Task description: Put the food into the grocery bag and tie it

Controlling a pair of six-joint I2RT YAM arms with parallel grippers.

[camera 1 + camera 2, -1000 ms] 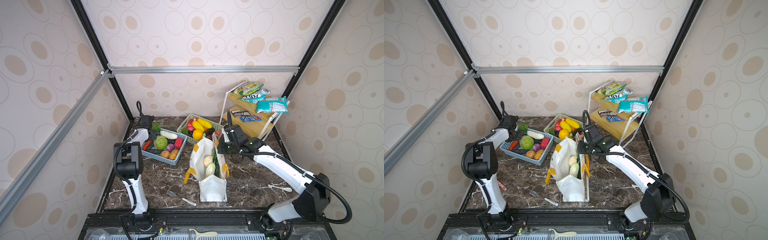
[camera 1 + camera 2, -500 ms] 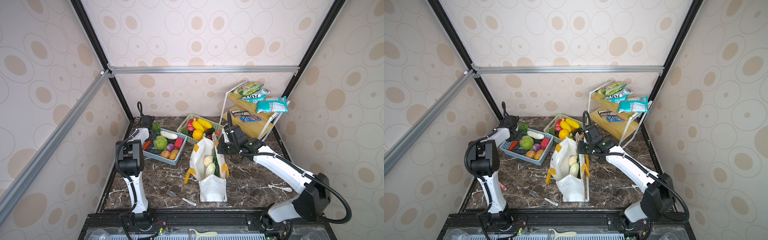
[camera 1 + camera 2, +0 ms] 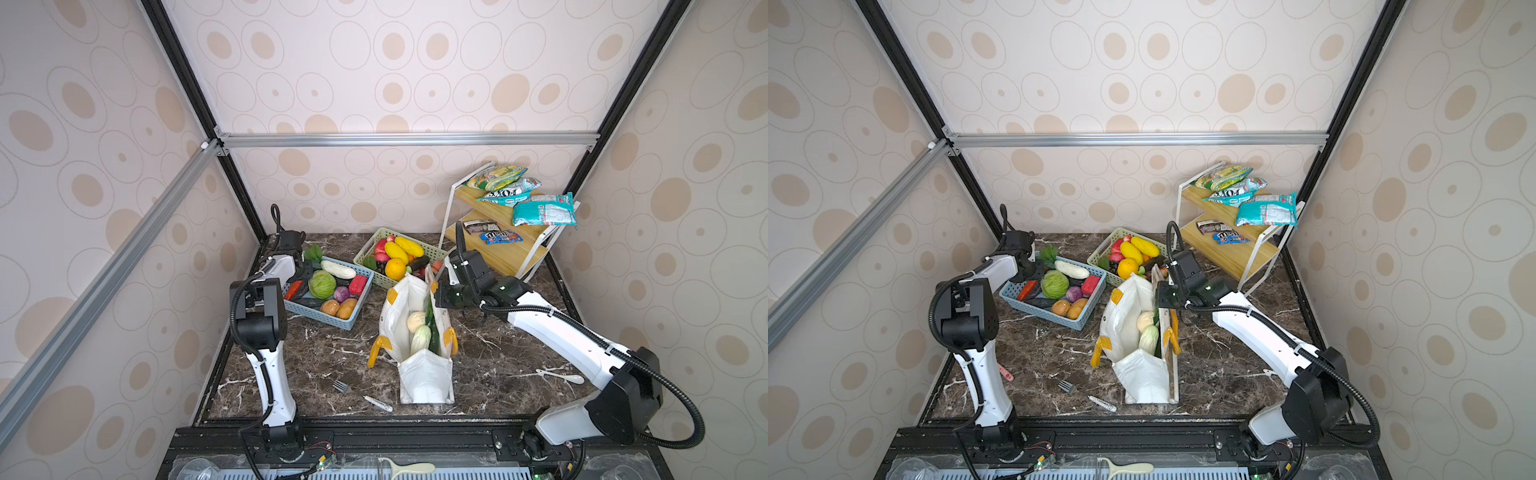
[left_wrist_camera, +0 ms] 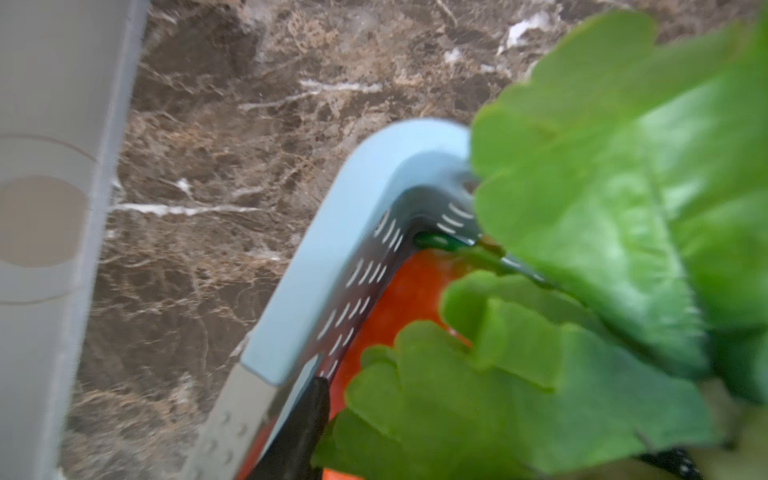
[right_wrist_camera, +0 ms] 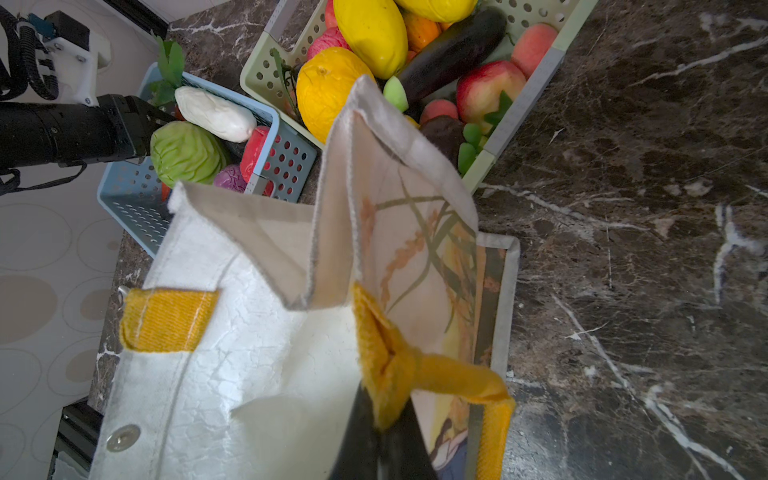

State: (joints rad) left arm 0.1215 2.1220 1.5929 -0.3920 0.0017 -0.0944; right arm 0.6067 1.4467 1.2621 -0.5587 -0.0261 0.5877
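The white grocery bag (image 3: 419,374) stands open mid-table, and it holds a beige knobbly ball (image 3: 415,321), a pale cabbage (image 3: 420,338) and a dark cucumber (image 3: 433,328). My right gripper (image 5: 384,415) is shut on the bag's yellow strap handle (image 5: 449,374) at the far rim; in a top view the right gripper (image 3: 439,297) holds that rim up. My left gripper (image 3: 306,269) sits at the blue basket's far left corner beside the green leaf (image 3: 313,253). The leaf (image 4: 602,249) fills the left wrist view over a red-orange pepper (image 4: 399,299). One black finger (image 4: 303,432) shows; the other is hidden.
The blue basket (image 3: 328,319) holds a green cabbage head, a white vegetable and other produce. A green basket (image 3: 365,249) of fruit stands behind the bag. A wooden rack (image 3: 507,253) with snack packets is at the back right. A fork (image 3: 341,387), a pen (image 3: 377,403) and a spoon (image 3: 561,376) lie near the front.
The left arm has shifted slightly at the blue basket's far corner. The right gripper has kept its hold on the bag handle, and the bag has not moved.
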